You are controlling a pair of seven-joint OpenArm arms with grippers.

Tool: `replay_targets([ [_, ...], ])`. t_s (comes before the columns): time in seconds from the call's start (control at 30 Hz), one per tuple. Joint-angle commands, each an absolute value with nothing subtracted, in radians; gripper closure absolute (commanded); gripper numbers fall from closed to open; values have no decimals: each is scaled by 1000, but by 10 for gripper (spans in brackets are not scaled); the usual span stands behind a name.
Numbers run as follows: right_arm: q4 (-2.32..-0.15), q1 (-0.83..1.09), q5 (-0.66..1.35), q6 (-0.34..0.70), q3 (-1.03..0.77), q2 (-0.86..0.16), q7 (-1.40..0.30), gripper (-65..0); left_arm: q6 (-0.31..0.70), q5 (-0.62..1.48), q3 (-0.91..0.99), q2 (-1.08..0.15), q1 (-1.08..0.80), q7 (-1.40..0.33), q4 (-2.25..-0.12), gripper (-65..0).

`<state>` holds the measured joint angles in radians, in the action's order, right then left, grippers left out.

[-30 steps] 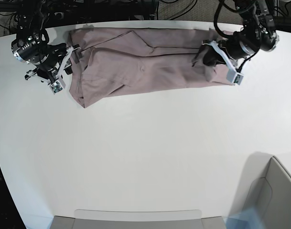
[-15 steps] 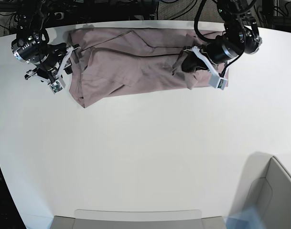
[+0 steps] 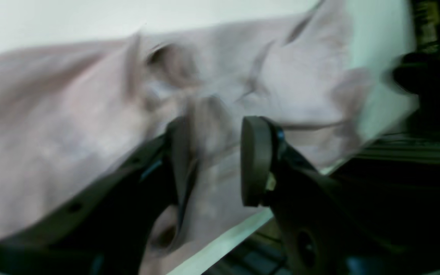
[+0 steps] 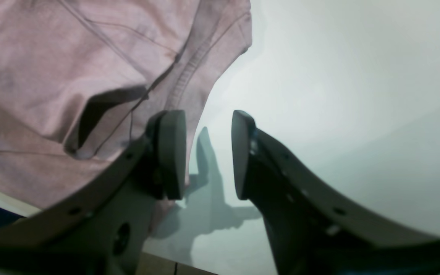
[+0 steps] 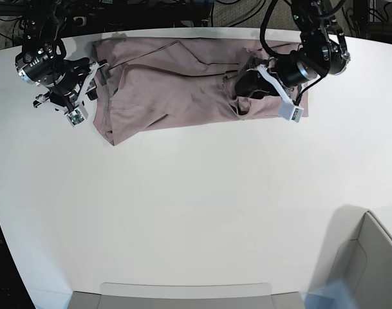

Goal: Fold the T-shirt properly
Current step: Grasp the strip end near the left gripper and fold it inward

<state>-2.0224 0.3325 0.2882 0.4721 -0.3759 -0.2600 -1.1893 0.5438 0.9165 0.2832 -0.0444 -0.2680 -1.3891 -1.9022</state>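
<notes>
The T-shirt point(image 5: 183, 84) lies along the top edge of the white table point(image 5: 196, 212) in the base view, a long mauve-pink band running from upper left to upper right, partly folded on itself.

The left gripper point(image 3: 214, 160) sits over the shirt's end at the upper right of the base view. In its wrist view, which is badly blurred, the jaws stand apart with a ridge of fabric rising between the pads; whether that ridge touches either pad I cannot tell. The right gripper point(image 4: 208, 154) hangs at the upper left of the base view, beside the shirt's other end. Its jaws are parted with only bare table and their own shadow between them, and the cloth edge lies just beside one pad.

The main risk, as I judge it, is at the left gripper. If cloth clings to a pad when the arm lifts away, the freshly laid flap could be dragged back open or bunched into a lump. The far hem also lies close to the table's back edge, so a careless pull could slide it over. At the other end, closing blindly could pinch one layer only, or nothing.

A pale grey bin point(image 5: 366, 270) shows at the lower right of the base view, and a shallow tray edge point(image 5: 183, 293) along the bottom. Nothing can be made out inside either.
</notes>
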Motion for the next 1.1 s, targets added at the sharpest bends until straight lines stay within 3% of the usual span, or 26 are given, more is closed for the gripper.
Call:
replay_targets([
  [0.0, -2037, 326, 294, 476, -380, -272, -1179, -209, 547, 947, 289, -47, -265, -1391, -1922, -190],
  [0.3, -2040, 326, 295, 476, -381, -274, -1179, -208, 545, 940, 515, -59, -286, -1389, -1919, -6],
  [0.5, -2040, 325, 295, 476, -381, -274, -1179, -207, 545, 720, 392, -85, -282, -1388, -1917, 0],
  [0.77, -2040, 321, 306, 476, -421, -269, -1179, -207, 547, 593, 140, -84, -298, -1323, -1916, 0],
  [1.07, -2026, 331, 550, 476, -624, -246, -1185, -207, 553, 596, -122, -85, -306, -1320, -1917, 0],
])
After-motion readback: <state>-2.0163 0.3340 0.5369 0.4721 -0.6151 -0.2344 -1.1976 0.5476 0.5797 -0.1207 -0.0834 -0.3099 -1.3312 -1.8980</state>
